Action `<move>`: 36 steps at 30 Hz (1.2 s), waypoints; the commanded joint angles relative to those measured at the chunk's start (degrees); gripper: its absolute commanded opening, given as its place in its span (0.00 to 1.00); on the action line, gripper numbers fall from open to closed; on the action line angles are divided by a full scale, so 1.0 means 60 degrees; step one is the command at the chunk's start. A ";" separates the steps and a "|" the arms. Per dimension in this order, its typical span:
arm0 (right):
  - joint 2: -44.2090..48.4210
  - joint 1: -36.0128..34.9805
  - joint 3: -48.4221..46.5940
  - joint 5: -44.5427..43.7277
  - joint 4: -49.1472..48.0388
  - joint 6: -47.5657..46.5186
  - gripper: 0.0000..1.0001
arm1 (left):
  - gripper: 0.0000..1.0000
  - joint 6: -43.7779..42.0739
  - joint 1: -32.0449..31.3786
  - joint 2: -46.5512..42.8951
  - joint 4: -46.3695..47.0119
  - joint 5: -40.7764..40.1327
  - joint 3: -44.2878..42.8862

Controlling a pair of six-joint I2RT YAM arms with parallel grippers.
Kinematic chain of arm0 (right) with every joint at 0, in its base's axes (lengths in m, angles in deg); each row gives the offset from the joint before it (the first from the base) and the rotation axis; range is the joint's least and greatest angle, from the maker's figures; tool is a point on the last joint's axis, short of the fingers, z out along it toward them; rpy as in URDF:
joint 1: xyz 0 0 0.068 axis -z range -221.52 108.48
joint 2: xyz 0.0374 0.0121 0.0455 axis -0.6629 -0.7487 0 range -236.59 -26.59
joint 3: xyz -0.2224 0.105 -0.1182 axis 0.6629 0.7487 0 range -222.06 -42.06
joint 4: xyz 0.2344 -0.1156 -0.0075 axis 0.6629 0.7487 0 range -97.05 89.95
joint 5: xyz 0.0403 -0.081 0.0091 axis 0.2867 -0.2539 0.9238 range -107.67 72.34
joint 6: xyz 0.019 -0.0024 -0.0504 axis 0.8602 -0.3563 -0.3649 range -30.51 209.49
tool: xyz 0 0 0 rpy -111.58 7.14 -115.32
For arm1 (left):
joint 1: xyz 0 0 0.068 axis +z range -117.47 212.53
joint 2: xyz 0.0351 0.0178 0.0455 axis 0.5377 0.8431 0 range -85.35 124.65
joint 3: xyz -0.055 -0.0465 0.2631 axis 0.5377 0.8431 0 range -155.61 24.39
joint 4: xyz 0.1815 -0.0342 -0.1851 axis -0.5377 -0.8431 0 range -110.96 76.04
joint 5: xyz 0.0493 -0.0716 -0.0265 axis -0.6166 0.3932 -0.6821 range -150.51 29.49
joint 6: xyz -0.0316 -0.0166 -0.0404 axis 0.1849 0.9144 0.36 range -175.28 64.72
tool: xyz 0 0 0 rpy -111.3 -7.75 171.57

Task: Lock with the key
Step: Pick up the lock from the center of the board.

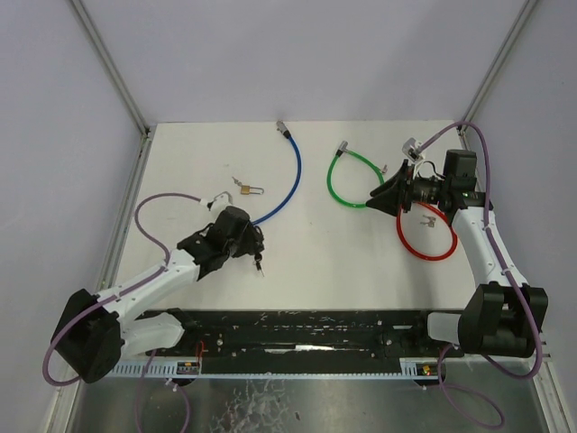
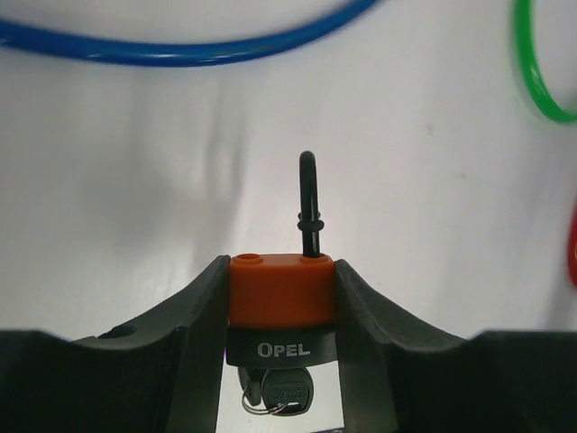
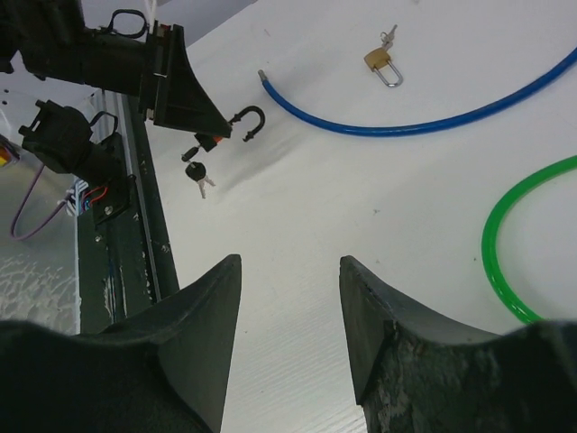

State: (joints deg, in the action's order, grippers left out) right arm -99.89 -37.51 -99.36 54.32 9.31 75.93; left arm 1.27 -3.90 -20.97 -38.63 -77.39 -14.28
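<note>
My left gripper is shut on an orange padlock with a black base marked OPEL. Its black shackle stands up with one leg out of the body. A black-headed key sits in the bottom of the lock, with a ring hanging from it. In the top view this gripper is left of centre, with the key below it. My right gripper is open and empty, held above the table at the right, pointing left toward the padlock and key.
A small brass padlock with keys lies behind the left gripper. A blue cable curves across the middle. A green cable loop and a red cable loop lie by the right gripper. Loose keys lie inside the red loop.
</note>
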 commanded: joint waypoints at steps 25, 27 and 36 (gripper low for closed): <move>-0.1026 -0.2756 -0.0086 0.0483 0.6621 -1.3279 0.69 | 0.00 -1.1609 -0.1607 0.2988 1.1904 0.9607 0.0763; -0.0991 -0.2960 -0.0019 0.0283 0.6073 -1.2571 0.64 | 0.00 -1.1513 -0.1673 0.3087 1.2010 0.9583 0.0791; -0.1070 -0.3480 -0.0019 -0.0355 0.5876 -1.2331 0.47 | 0.00 -1.1378 -0.1709 0.3187 1.2116 0.9279 0.0821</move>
State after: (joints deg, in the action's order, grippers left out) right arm -106.16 -57.01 -98.22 53.53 45.53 0.79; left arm -67.51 -13.88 -1.76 26.55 -20.94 -9.45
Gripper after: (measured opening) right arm 0.496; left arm 0.408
